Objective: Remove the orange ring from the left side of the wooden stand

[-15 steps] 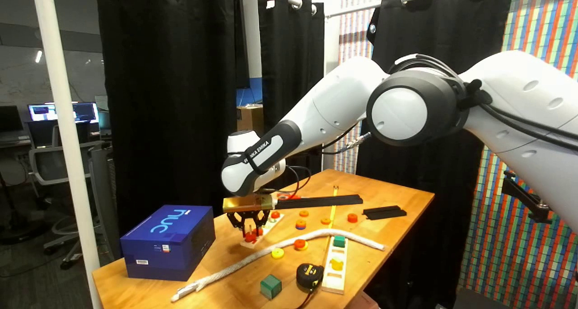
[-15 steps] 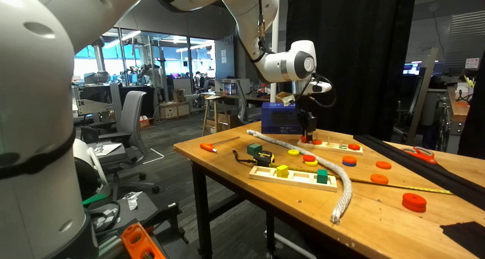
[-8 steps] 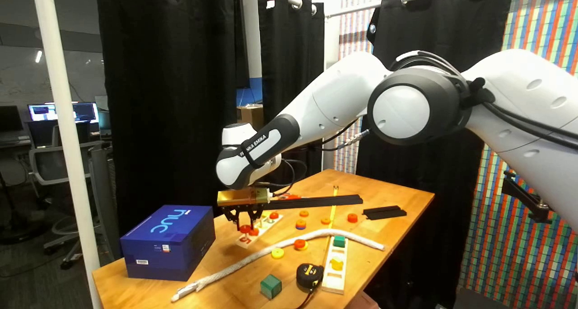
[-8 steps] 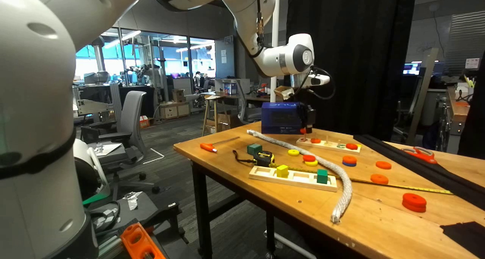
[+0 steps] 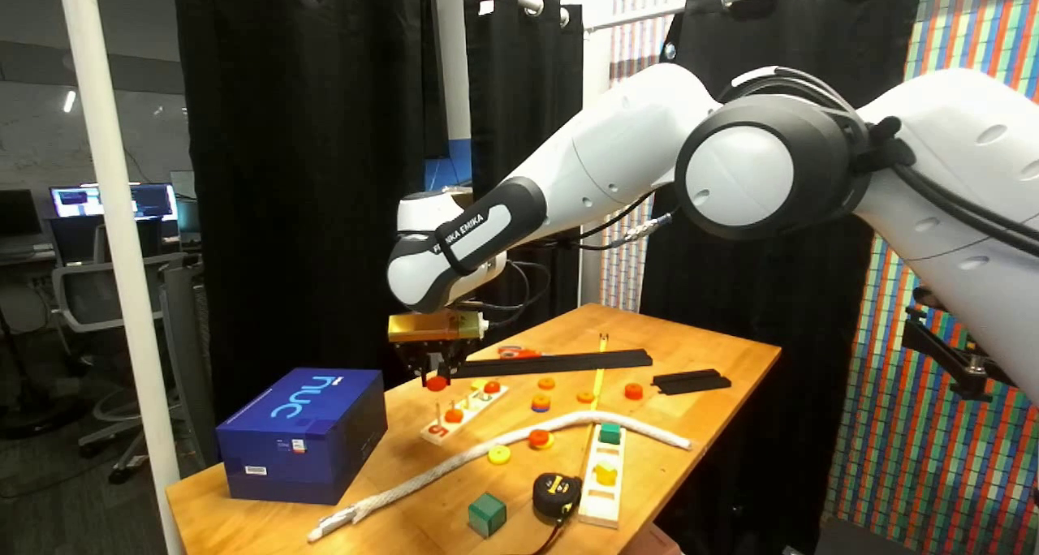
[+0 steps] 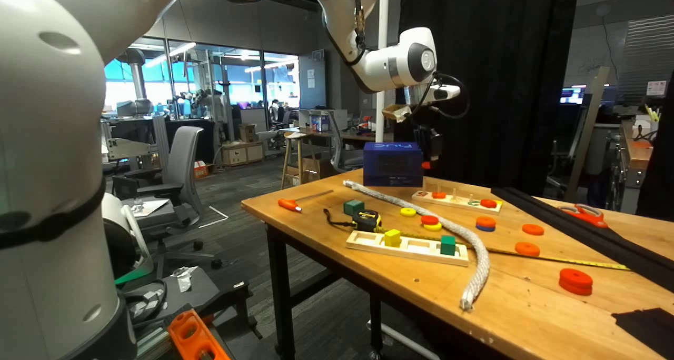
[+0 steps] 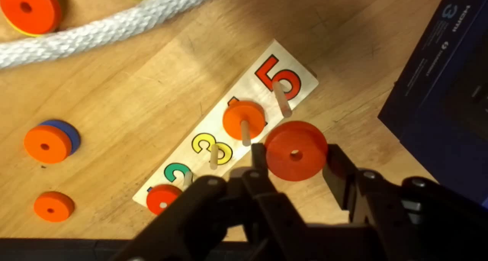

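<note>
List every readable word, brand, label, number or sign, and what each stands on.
"NKA EMIKA": robot arm, start partly covered.
"nuc": blue box.
"5": wooden stand.
"3": wooden stand; other numerals partly hidden.
Too small or blurred to read surely: small text on the blue box, tape measure, background monitor and wall sheet.

Table [image 5: 406, 522] under the gripper [image 7: 296, 152] is nice and bright, kinda warm-toned, with soft shadows. In an exterior view the gripper half melts into the black curtain [image 5: 308, 174] behind it, which just eats light. Way past the gripper, the windows [image 6: 155, 92] are blown out to near-white and strip lights [image 6: 181, 49] glare. In the wrist view the gripper looks murky and soft, while the wooden stand [image 7: 213, 125] below it is pretty crisp; the blue box [image 7: 427, 108] near it goes almost black.
</note>
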Robot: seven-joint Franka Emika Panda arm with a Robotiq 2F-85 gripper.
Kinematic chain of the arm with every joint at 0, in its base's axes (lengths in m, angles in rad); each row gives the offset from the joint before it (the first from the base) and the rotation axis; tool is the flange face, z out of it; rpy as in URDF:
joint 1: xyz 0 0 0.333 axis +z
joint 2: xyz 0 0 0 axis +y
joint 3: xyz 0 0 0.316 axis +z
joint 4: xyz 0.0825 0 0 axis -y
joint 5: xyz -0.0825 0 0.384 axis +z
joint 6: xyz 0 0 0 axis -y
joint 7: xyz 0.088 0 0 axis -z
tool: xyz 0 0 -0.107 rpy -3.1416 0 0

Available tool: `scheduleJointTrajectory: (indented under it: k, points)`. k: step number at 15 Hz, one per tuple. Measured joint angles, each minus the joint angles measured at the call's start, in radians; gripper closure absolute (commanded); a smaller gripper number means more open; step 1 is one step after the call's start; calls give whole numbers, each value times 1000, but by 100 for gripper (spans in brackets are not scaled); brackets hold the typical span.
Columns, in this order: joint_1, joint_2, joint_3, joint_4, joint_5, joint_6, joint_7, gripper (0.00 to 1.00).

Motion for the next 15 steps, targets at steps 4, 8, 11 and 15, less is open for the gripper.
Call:
scheduleJointTrajectory:
  k: [4,8,11,15]
  points:
    - [-19,-50,-20,-25,-7,-4,0,81]
    - [-58,-98,-34,-81,-8,-5,0,81]
    - [-84,-120,-35,-131,-8,-6,0,81]
    - [-101,-124,-35,-191,-8,-6,0,81]
